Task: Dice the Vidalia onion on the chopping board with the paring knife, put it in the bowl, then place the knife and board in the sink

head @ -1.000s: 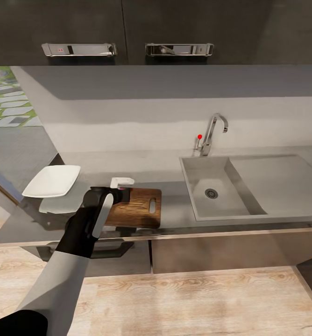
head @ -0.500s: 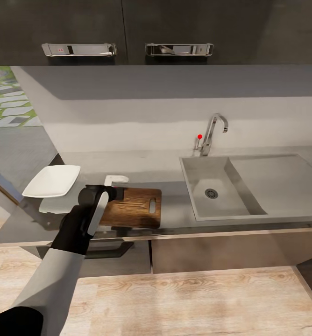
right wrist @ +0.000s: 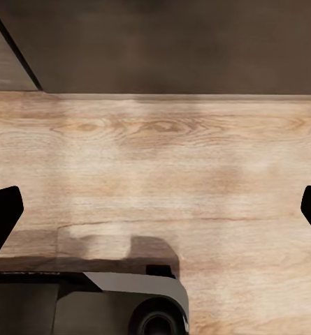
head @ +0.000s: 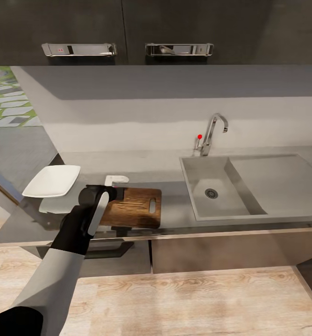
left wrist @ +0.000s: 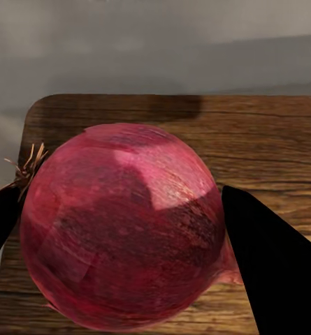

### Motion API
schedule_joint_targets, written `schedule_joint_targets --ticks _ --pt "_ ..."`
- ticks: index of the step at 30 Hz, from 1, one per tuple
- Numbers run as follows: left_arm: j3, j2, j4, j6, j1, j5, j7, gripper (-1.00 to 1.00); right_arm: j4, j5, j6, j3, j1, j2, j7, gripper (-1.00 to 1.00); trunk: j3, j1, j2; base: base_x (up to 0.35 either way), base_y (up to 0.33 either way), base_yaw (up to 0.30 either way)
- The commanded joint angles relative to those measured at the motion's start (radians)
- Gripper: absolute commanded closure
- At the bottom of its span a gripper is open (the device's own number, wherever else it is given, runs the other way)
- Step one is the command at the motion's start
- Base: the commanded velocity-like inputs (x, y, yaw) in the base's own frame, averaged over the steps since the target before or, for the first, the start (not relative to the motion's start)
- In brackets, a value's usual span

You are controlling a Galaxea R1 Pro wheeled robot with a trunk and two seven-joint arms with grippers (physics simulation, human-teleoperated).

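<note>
A reddish-purple Vidalia onion (left wrist: 120,223) sits between the two black fingers of my left gripper (left wrist: 127,230), which is shut on it. It is over the rounded left end of the brown chopping board (left wrist: 267,139); I cannot tell whether it touches the wood. From the head view, my left gripper (head: 110,191) covers the left end of the chopping board (head: 137,205), and the onion is hidden under it. The white bowl (head: 53,180) stands left of the board. The grey sink (head: 221,207) lies to the right. The paring knife is out of view. My right gripper (right wrist: 155,209) hangs open over the wood floor.
The dark grey countertop (head: 174,200) runs between board and sink. A chrome tap (head: 212,133) with a red dot stands behind the basin, with a flat drainboard (head: 282,179) to its right. Black upper cabinets (head: 128,28) hang above. The robot's base (right wrist: 127,300) is below the right gripper.
My left arm has shifted a little to the left along the board with the onion, then held still for the last half second. Nothing else moved.
</note>
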Motion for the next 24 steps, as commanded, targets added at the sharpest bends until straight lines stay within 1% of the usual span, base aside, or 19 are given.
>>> schedule_joint_targets --ticks 1,10,24 --pt "-0.002 0.0 0.0 0.003 -0.001 0.009 0.009 1.0 -0.001 -0.005 -0.001 0.006 0.0 -0.002 -0.008 -1.0 -0.002 0.001 -0.002 -0.029 -0.009 0.0" --pt "-0.003 0.0 -0.001 0.003 -0.001 0.009 0.009 1.0 -0.001 -0.005 -0.001 0.006 0.0 -0.001 -0.008 -1.0 -0.002 0.001 -0.002 -0.147 -0.099 0.0" --pt "-0.003 0.0 -0.001 0.003 -0.001 0.009 0.009 1.0 -0.001 -0.005 -0.001 0.006 0.0 -0.001 -0.008 -1.0 -0.002 0.001 -0.002 -0.012 -0.011 0.0"
